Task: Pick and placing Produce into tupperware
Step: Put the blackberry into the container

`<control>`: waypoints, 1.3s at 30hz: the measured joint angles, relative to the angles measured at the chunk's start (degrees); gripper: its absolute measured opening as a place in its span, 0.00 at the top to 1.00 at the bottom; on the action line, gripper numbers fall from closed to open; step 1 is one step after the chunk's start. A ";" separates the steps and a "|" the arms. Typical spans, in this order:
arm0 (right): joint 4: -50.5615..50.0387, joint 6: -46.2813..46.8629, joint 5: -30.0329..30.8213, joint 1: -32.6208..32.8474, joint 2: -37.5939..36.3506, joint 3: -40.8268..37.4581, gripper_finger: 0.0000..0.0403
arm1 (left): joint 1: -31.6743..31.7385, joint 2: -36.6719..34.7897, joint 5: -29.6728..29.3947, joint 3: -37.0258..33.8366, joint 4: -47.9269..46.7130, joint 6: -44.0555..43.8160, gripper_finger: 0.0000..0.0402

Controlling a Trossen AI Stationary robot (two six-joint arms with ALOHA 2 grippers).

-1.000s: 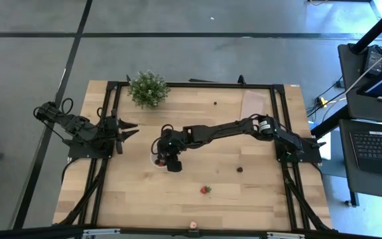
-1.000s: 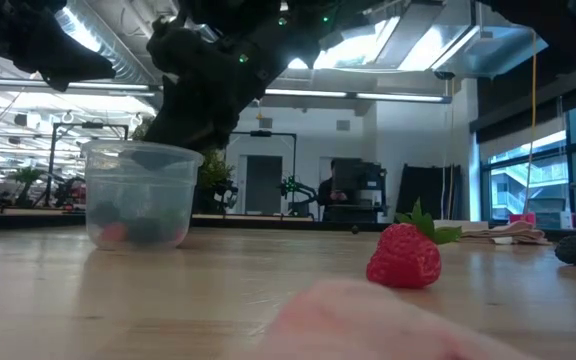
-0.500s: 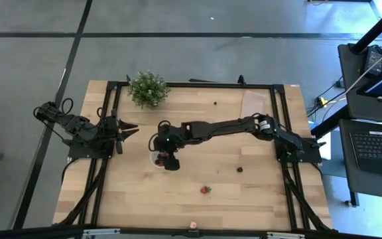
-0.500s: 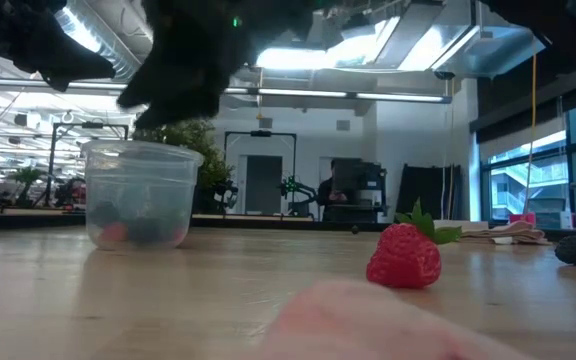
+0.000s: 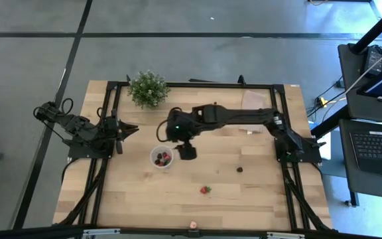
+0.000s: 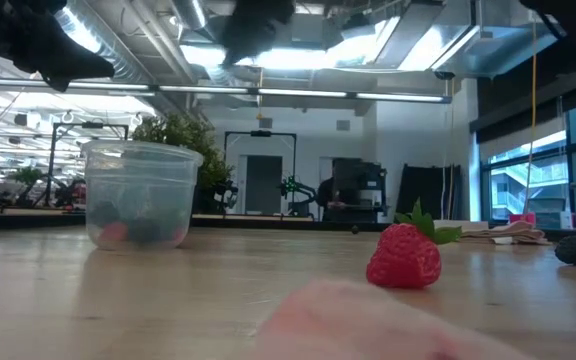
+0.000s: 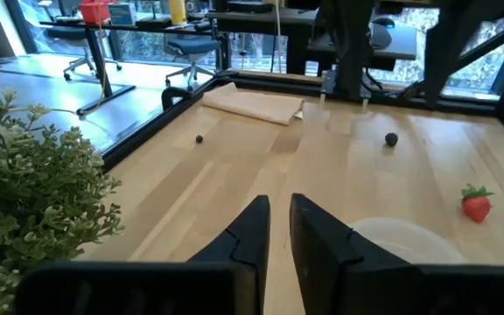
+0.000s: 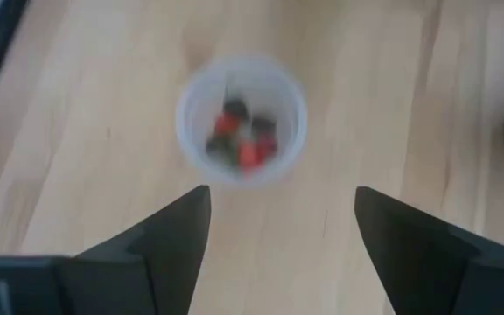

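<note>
Right tool [image 5: 186, 152] hangs above the desk [image 5: 138, 199], fingers [image 8: 169, 241] spread wide, nothing between them, touching nothing. Tupperware [image 5: 162, 158] stands upright on the desk just beside this tool, toward the left arm's side; mouth faces straight up, round rim level, no long axis to speak of across the desk. In the right wrist view the cup [image 8: 241, 120] sits ahead of the spread fingers, centred between them, well below. Inside it: a few pieces of produce [image 8: 241, 140], red and dark mixed, lying on the bottom; individual pieces cannot be told apart. Low view shows the cup [image 6: 140, 193] translucent, reddish and dark shapes showing through its base. Loose strawberry [image 5: 205, 190] lies on the desk, away from the right tool on the near-edge side; in the low view the strawberry [image 6: 405, 255] rests with its green top up and tilted toward the right arm's side. A dark berry [image 5: 239, 169] lies apart from the tool, toward the right arm's base. Another small dark berry [image 5: 215, 103] sits beyond the tool near the far edge, close to a beige sheet [image 5: 254, 101]. Left tool [image 5: 128, 129] waits at the left edge of the desk, fingers [image 7: 250, 229] nearly together with a narrow gap, holding nothing, pointing toward the cup; potted plant [image 5: 148, 88] stands beside it toward the far edge.
</note>
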 joint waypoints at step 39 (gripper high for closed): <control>14.01 33.03 2.94 21.43 -33.42 -76.36 0.30 | 0.00 -0.02 -1.13 0.00 -2.07 -1.44 0.92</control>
